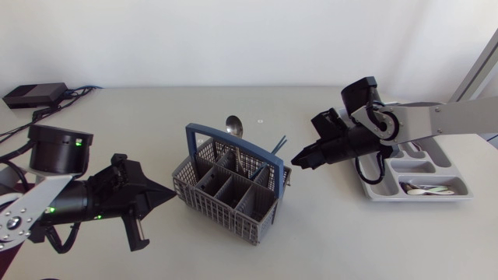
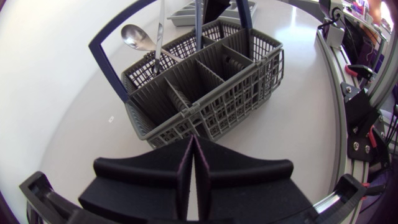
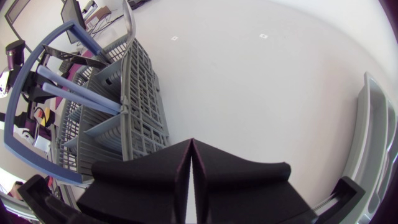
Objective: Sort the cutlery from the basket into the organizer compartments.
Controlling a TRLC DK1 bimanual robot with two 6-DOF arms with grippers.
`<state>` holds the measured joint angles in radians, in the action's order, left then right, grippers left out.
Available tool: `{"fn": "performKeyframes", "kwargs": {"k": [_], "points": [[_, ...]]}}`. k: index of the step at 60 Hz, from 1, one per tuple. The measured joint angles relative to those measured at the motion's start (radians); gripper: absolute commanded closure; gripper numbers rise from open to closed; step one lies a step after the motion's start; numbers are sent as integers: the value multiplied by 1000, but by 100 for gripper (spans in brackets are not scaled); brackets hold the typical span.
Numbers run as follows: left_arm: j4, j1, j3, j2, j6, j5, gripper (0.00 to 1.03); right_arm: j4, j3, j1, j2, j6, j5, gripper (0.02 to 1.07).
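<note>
Pale grey table [image 1: 233, 257] runs across to a white wall at the far side, and we have one arm at each end of it. At the far left corner lies a black box [image 1: 31, 95] with cables.

Mid-table stands the grey basket [image 1: 204, 206], turned at an angle, its blue handle [image 1: 233, 144] arching over the compartments. A spoon [image 1: 233, 124] stands upright in a far compartment, bowl up. Two blue-handled pieces [image 1: 278, 144] lean out of the right end. The near compartments look bare from above.

Our left gripper [image 1: 167, 194] sits just left of the basket, tip pointing at its near-left wall, close but apart. From the left wrist we see the two fingers pressed flat together with nothing between them, and the basket straight ahead.

Our right gripper [image 1: 299, 161] hangs between the basket and the organizer [image 1: 420, 199], its tip near the basket's right corner, beside the blue-handled pieces and not touching them. The right wrist shows its fingers closed against each other as well, holding nothing, with the basket's wall ahead and to one side.

On the right of the table lies the grey organizer, partly under our right arm. Its nearest compartment holds a few pale spoons [image 1: 426, 189] lying flat. We cannot tell what its other compartments hold.
</note>
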<state>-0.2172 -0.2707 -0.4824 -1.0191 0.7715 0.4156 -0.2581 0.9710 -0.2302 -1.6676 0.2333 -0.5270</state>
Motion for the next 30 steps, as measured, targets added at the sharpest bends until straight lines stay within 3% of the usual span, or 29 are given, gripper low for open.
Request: {"fn": "performKeyframes", "kwargs": {"k": [16,30], "points": [[188,2,0,-253,-1,-1,100,-12,-4,-50,8,0,-32,102],[287,14,-61,-420,-18,-7,100,-58,-42,-76,89,0,-53,102]]}}
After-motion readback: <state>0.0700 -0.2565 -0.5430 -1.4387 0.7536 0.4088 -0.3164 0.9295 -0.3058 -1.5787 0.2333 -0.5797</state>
